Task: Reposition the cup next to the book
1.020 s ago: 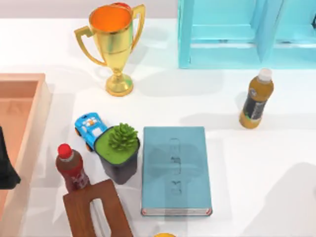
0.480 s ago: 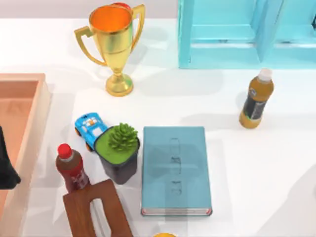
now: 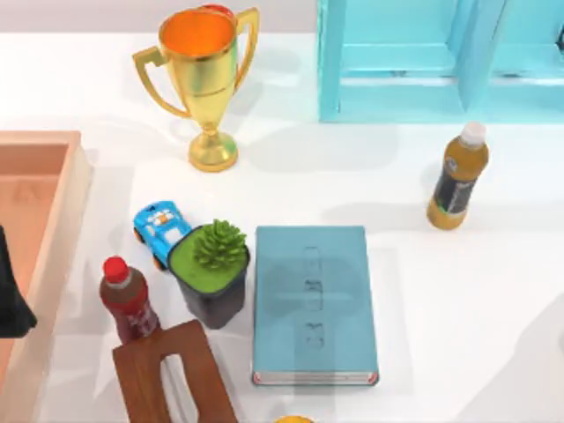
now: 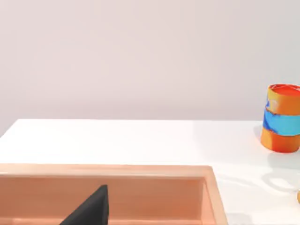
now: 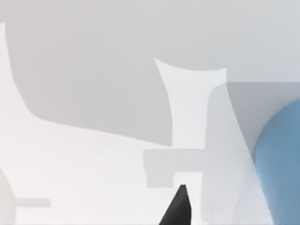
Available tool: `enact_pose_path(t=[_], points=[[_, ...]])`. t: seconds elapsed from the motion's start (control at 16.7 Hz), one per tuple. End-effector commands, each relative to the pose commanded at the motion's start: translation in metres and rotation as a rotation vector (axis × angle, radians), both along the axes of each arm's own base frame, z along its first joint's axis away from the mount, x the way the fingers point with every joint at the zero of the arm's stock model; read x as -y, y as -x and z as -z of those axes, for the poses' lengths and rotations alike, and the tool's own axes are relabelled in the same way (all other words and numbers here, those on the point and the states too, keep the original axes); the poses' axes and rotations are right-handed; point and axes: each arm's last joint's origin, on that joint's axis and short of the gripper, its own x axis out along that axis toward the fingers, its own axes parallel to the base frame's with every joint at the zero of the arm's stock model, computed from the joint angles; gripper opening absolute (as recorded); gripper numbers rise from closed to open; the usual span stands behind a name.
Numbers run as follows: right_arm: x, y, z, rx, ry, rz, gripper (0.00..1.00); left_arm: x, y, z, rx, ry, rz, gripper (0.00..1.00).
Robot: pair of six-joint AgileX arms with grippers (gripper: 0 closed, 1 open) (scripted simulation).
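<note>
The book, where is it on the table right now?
In the top view the book lies flat near the table's front edge, about centre, with the potted plant right against its left side and the wooden block further left.

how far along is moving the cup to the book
Nothing looks done yet. The book lies flat near the table's front, with a potted plant at its left edge and no cup beside it. In hand: the right wrist view shows a light-blue curved surface, probably the cup, close to the right gripper. Still left: grasping it, carrying it over and setting it beside the book. The left arm sits parked over the wooden tray.
</note>
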Motion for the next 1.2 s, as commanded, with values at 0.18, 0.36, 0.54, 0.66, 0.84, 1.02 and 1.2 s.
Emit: enact_pose_path(t=[0.18, 0.36, 0.54, 0.66, 0.84, 1.02, 1.2], points=[[0.0, 0.0, 0.0, 0.0, 0.0, 0.0, 0.1, 0.0, 0.0, 0.0, 0.0, 0.0, 0.0, 1.0], [0.0, 0.0, 0.0, 0.0, 0.0, 0.0, 0.0, 0.0, 0.0, 0.0, 0.0, 0.0, 0.0, 1.0], [0.0, 0.0, 0.0, 0.0, 0.0, 0.0, 0.0, 0.0, 0.0, 0.0, 0.0, 0.0, 0.0, 1.0], [0.0, 0.0, 0.0, 0.0, 0.0, 0.0, 0.0, 0.0, 0.0, 0.0, 0.0, 0.0, 0.0, 1.0], [0.0, 0.0, -0.002, 0.003, 0.001, -0.001, 0.0, 0.0, 0.0, 0.0, 0.0, 0.0, 0.0, 1.0], [0.001, -0.001, -0.021, 0.002, 0.001, -0.002, 0.0, 0.0, 0.0, 0.0, 0.0, 0.0, 0.0, 1.0], [0.0, 0.0, -0.044, -0.008, -0.004, -0.002, 0.0, 0.0, 0.0, 0.0, 0.0, 0.0, 0.0, 1.0]])
